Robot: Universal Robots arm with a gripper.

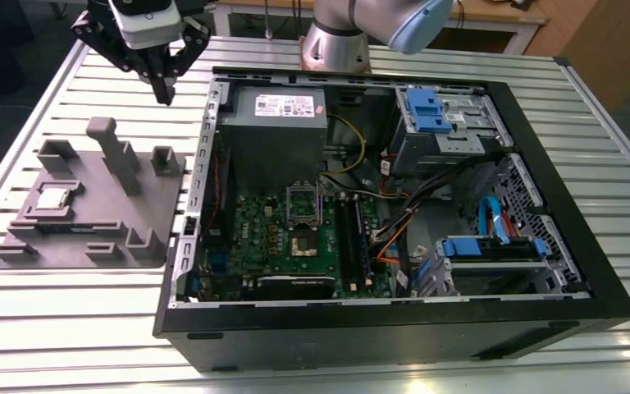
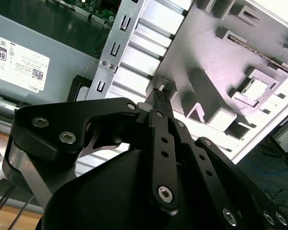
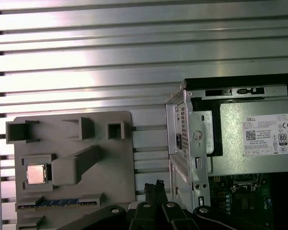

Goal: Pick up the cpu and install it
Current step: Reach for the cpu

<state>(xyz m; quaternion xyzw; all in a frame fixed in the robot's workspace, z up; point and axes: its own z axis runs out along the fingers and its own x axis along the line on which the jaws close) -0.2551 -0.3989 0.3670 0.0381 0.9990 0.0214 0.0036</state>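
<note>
Cpu (image 1: 52, 199), just one, lies in the grey tray (image 1: 96, 220) while the one pincer (image 1: 165, 97) hovers apart, seemingly pressed together.

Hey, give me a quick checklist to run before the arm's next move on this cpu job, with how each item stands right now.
1. The cpu lies in the grey tray: ok.
2. The gripper holds nothing: ok.
3. Gripper above the cpu: not ok; it hangs over the table strip between tray and computer case.
4. Jaws open for a grasp: not ok, shut.
5. Socket on the green board free: ok.
</note>
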